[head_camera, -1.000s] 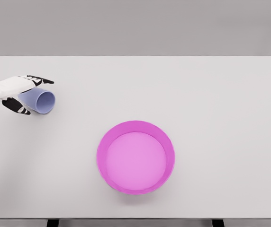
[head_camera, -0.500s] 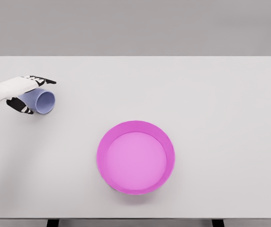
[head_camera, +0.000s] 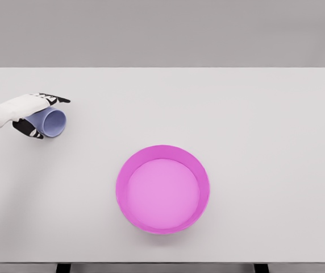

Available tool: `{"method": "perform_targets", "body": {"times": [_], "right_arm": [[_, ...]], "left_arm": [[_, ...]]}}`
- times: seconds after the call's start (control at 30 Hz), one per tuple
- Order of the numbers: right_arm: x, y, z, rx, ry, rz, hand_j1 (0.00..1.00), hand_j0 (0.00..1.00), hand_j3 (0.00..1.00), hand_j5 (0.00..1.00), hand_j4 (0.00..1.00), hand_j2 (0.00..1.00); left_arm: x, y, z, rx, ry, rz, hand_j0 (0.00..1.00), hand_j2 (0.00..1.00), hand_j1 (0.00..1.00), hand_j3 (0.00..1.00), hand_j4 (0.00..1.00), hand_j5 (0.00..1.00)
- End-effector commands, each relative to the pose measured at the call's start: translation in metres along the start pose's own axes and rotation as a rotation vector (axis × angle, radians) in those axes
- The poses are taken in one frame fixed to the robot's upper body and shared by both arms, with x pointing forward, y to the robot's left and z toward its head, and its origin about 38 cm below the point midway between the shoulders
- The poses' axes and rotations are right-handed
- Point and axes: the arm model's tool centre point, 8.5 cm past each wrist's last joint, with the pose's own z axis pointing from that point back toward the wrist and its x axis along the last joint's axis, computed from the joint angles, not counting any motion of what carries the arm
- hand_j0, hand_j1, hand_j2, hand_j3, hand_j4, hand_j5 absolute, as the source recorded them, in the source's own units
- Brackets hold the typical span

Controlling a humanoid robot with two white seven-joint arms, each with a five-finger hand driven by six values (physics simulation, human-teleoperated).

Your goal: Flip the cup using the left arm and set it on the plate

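Head view | left hand (head_camera: 29, 108) open around the lavender cup (head_camera: 49, 121), lying on its side, fingers (head_camera: 54, 98) over it, thumb below | magenta plate (head_camera: 162, 189) well apart

The setting is a simulated test environment, not a furnished room. Evidence: a plain white rectangular counter (head_camera: 236, 114) with uniform, shadow-light shading, a featureless grey backdrop behind it, and flat-coloured rendered objects such as the glossy magenta round plate (head_camera: 124, 170).
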Motion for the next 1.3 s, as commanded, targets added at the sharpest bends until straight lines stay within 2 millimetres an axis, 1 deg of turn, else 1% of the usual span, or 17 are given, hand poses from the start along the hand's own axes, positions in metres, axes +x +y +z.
{"method": "perform_targets", "body": {"times": [0.0,0.3,0.37,0.47,0.53,0.67,0.83,1.03,1.07,1.27], "right_arm": [[0.001,0.0,0.0,0.0,-0.001,0.001,1.0,1.0,1.0,1.0,1.0,1.0],[0.0,0.0,0.0,0.0,0.0,0.0,1.0,1.0,1.0,1.0,1.0,1.0],[0.0,0.0,0.0,0.0,0.0,0.0,1.0,1.0,1.0,1.0,1.0,1.0],[0.0,0.0,0.0,0.0,0.0,0.0,1.0,1.0,1.0,1.0,1.0,1.0],[0.0,0.0,0.0,0.0,0.0,0.0,1.0,1.0,1.0,1.0,1.0,1.0],[0.001,0.0,0.0,0.0,-0.001,0.001,1.0,1.0,1.0,1.0,1.0,1.0],[0.001,0.0,0.0,0.0,-0.001,0.001,1.0,1.0,1.0,1.0,1.0,1.0],[0.0,0.0,0.0,0.0,0.0,0.0,1.0,1.0,1.0,1.0,1.0,1.0],[0.0,0.0,0.0,0.0,0.0,0.0,1.0,1.0,1.0,1.0,1.0,1.0],[0.001,0.0,0.0,0.0,-0.001,0.001,1.0,1.0,1.0,1.0,1.0,1.0]], "left_arm": [[-0.002,-0.001,0.0,-0.001,0.007,0.008,1.0,1.0,1.0,1.0,1.0,1.0],[-0.005,-0.005,0.0,-0.006,0.017,0.013,1.0,1.0,1.0,1.0,1.0,1.0],[-0.004,-0.005,0.0,-0.006,0.016,0.014,0.91,0.91,0.91,0.91,0.91,0.91],[-0.002,-0.007,-0.002,-0.013,0.009,0.012,0.87,0.87,0.87,0.87,0.87,0.87],[-0.001,-0.005,-0.001,-0.009,0.001,0.012,0.72,0.72,0.72,0.72,0.72,0.72],[0.0,-0.004,-0.001,-0.006,-0.002,0.012,0.69,0.69,0.69,0.69,0.69,0.69],[0.001,0.0,-0.001,0.011,-0.011,0.02,0.69,0.69,0.69,0.69,0.69,0.69],[0.01,0.008,0.0,0.053,-0.059,0.081,0.7,0.7,0.7,0.7,0.7,0.7],[0.011,0.01,0.001,0.07,-0.074,0.12,0.7,0.7,0.7,0.7,0.7,0.7],[0.026,0.019,0.002,0.14,-0.203,0.225,0.7,0.7,0.7,0.7,0.7,0.7]]}}
